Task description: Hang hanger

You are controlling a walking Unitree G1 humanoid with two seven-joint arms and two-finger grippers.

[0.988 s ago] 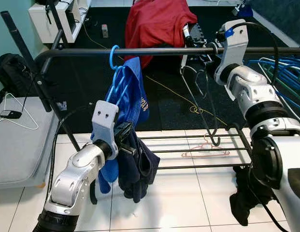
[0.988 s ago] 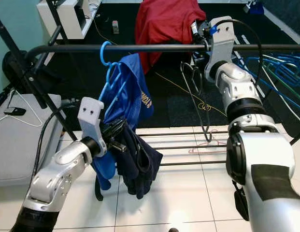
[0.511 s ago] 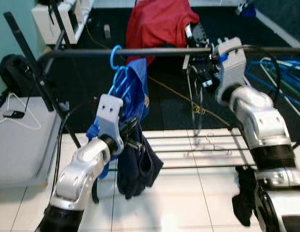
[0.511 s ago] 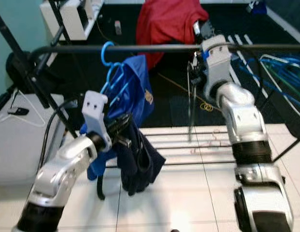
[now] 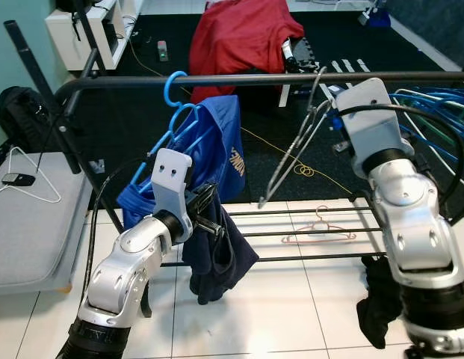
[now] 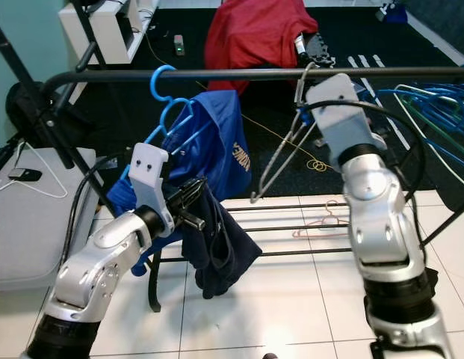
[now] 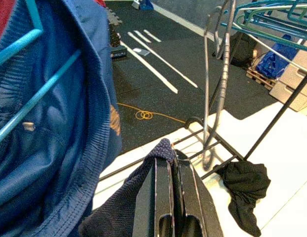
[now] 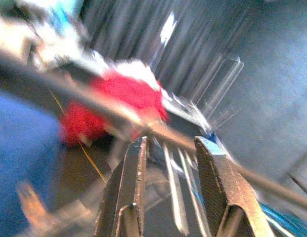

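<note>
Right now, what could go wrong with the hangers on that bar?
The grey wire hanger hangs tilted on the black bar, with the right gripper open near it, so it might slip off. The left gripper is shut on a dark garment beside the blue shirt; a pull could drag that shirt's blue hanger down.

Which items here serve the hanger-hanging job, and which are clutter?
Job: grey wire hanger hooked on the black rail; right gripper, open; left gripper shut on dark garment.

Clutter: red cloth; pink hanger on floor; black cloth.
</note>
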